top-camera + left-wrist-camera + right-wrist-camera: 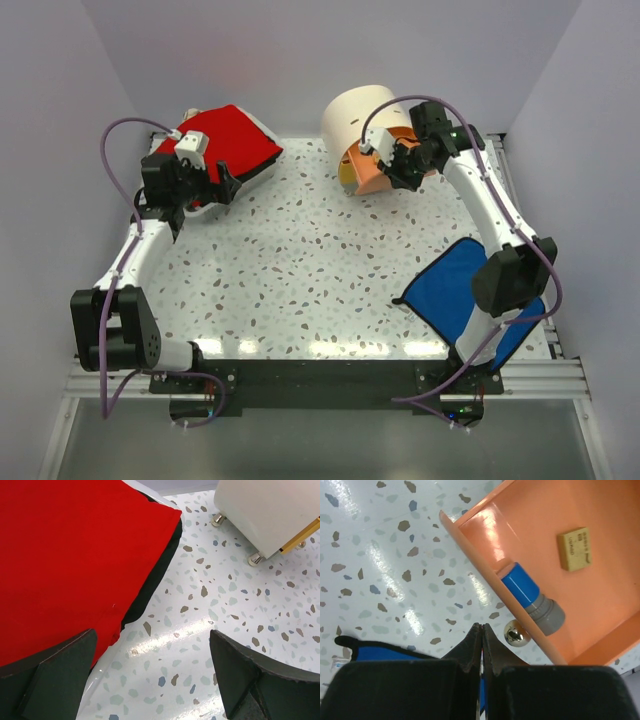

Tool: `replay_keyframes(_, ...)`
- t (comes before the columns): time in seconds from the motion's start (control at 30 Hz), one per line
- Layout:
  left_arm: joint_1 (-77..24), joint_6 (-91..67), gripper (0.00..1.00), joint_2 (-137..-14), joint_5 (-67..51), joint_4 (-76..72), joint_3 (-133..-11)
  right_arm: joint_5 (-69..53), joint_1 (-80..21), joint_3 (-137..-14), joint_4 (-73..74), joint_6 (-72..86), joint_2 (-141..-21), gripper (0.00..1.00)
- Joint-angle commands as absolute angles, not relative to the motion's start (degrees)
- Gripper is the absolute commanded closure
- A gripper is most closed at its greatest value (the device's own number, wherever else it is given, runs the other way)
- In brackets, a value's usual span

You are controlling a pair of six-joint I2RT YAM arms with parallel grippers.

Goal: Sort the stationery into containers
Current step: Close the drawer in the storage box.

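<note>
The cream drum (358, 113) stands at the back with its orange drawer (580, 510) pulled open. Inside the drawer lie a tiny tan cube (576, 548) and a blue-grey stub (532, 597). My right gripper (481, 627) is shut with nothing between its jaws, just left of the drawer's shiny knob (514, 632) and outside the drawer front. In the top view the right gripper (402, 166) hangs at the drawer (374, 172). My left gripper (152, 635) is open over bare table beside the white case with the red top (65, 555). From above, the left gripper (222, 186) sits at that case's (225, 135) front edge.
A flat blue cloth (468, 290) lies at the right, under the right arm, and its edge (385, 652) shows below the shut jaws. A yellow drawer edge (302, 534) sticks out of the drum (270, 507), which stands on small metal feet (255, 558).
</note>
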State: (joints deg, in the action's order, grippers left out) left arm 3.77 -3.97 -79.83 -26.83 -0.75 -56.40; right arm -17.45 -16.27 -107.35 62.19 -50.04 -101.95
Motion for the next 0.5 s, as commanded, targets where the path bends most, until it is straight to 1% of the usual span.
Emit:
replay_keyframes(0.0, 3.6, -4.0, 0.01, -78.1, -26.9, -2.1, -56.4, -17.7, -16.3, -108.6, 61.6, -48.9, -100.7, 1.0)
replay_keyframes(0.27, 3.6, -3.6, 0.01, -77.4, -26.4, -1.9, -55.4, -18.8, -16.3, -111.0, 56.2, -46.4, -104.5, 1.0)
replay_keyframes(0.47, 3.6, -2.9, 0.01, -78.1, -26.2, -1.1, -56.9, -18.0, -16.3, -115.7, 51.2, -43.9, -109.9, 1.0)
